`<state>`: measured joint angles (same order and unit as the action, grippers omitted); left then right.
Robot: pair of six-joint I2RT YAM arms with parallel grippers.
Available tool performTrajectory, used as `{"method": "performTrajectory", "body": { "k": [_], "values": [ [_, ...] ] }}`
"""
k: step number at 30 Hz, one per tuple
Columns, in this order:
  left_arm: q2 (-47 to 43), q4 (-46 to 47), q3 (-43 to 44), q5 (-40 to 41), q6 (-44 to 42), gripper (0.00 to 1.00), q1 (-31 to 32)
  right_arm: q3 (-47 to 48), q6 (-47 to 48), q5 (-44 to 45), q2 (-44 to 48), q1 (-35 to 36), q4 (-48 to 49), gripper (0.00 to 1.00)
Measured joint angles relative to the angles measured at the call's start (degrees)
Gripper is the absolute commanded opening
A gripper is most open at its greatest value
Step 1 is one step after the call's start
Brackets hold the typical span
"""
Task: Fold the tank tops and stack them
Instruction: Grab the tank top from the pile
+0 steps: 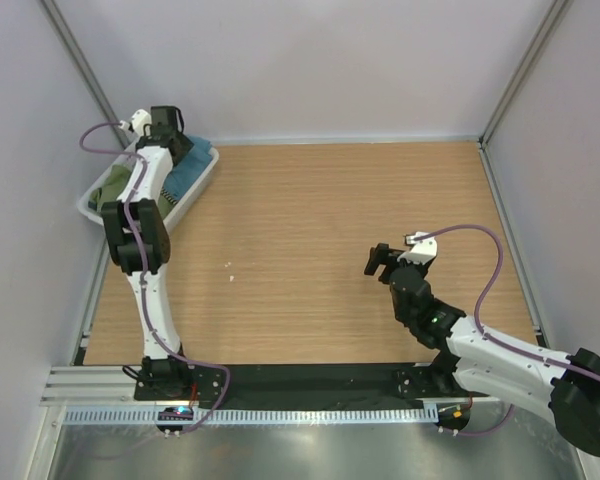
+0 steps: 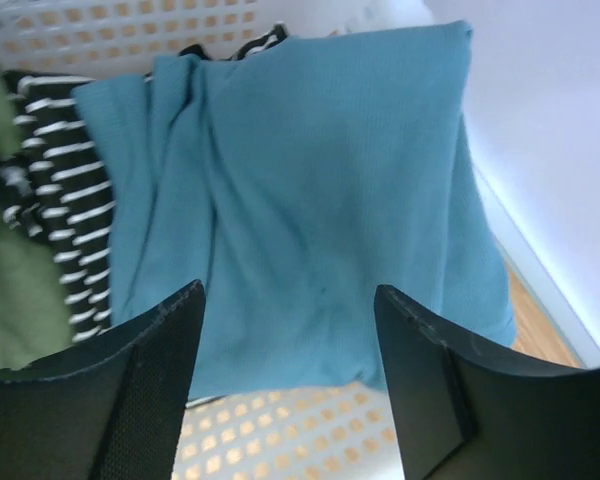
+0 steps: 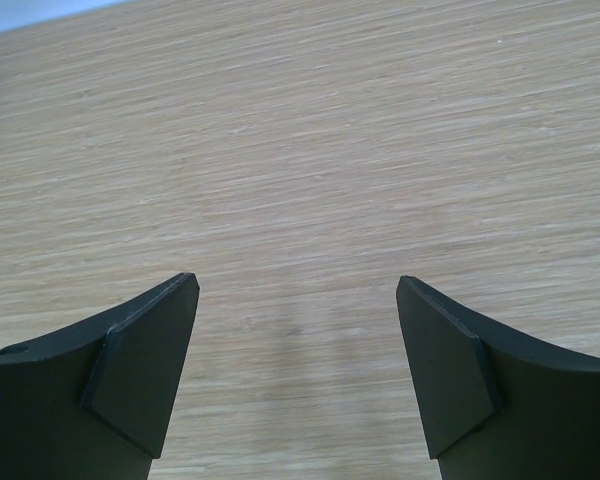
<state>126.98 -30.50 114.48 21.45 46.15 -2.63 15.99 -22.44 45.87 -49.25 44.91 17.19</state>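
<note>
Left gripper (image 2: 290, 300): jaws apart, nothing between them, pointing down just above the teal-blue tank top (image 2: 320, 180). No pinch on the cloth is visible yet, and I cannot tell whether the tips touch it.

The teal top lies rumpled in the white basket (image 2: 280, 440), draped partly over a black-and-white striped garment (image 2: 55, 190). The olive-green tank top (image 2: 0, 270) is bunched at the basket's other side. Both tops are unfolded and in the basket.

Step in hand, as I judge it: the first pick, drawing the teal top out of the basket. Next move calls for lowering into a ridge of the cloth, closing on the teal layer only, and lifting it free of the striped piece beneath.

Left arm pose, top view: reaches far forward and left, elbow raised, wrist bent down over the basket at the table's (image 1: 330, 220) far-left corner.

Right gripper (image 3: 298, 290): jaws wide, empty, over bare wood. Its arm sits low and bent on the right side, well apart from the basket.
</note>
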Motion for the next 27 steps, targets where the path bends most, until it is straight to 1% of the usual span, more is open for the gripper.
{"method": "performTrajectory", "body": {
  "k": [4, 7, 8, 9, 14, 16, 19, 22, 24, 27],
  "values": [
    [6.21, -1.11, 7.56, -2.38, 0.96, 0.57, -0.28, 0.00, 0.02, -0.22, 0.00, 0.00, 0.28, 0.86],
    [9.99, -1.36, 10.34, -4.90, 2.78, 0.24, -0.48, 0.00, 0.02, -0.22, 0.00, 0.00, 0.48, 0.87],
    [10.91, -1.42, 10.47, -5.60, 3.39, 0.03, -0.55, 0.00, 0.02, -0.22, 0.00, 0.00, 0.52, 0.86],
    [11.61, -1.55, 10.47, -6.27, 3.80, 0.00, -0.61, 0.00, 0.02, -0.20, 0.00, 0.00, 0.59, 0.87],
    [11.69, -2.21, 10.10, -6.86, 3.08, 0.00, -0.83, 0.00, 0.02, -0.22, -0.02, 0.00, 0.72, 0.87],
    [9.20, -1.27, 7.26, -6.05, 2.60, 0.00, -0.76, 0.00, 0.02, -0.22, -0.17, 0.00, 0.83, 0.87],
    [2.43, -0.09, 0.26, -4.24, 1.81, 0.00, -0.37, 0.00, 0.02, -0.22, -0.94, 0.00, 0.79, 0.87],
    [-8.31, 3.48, -9.44, -2.47, 1.36, 0.00, 0.83, 0.09, 0.00, -0.22, -1.53, 0.00, 0.72, 0.87],
    [-15.13, 5.53, -14.14, -0.85, 1.14, 0.00, 2.93, 0.17, 0.00, -0.22, -1.66, 0.00, 0.72, 0.86],
    [-23.41, 9.42, -18.47, 2.60, -0.22, 0.00, 8.61, 0.24, 0.00, -0.22, -1.77, -0.02, 0.74, 0.87]
  ]
}}
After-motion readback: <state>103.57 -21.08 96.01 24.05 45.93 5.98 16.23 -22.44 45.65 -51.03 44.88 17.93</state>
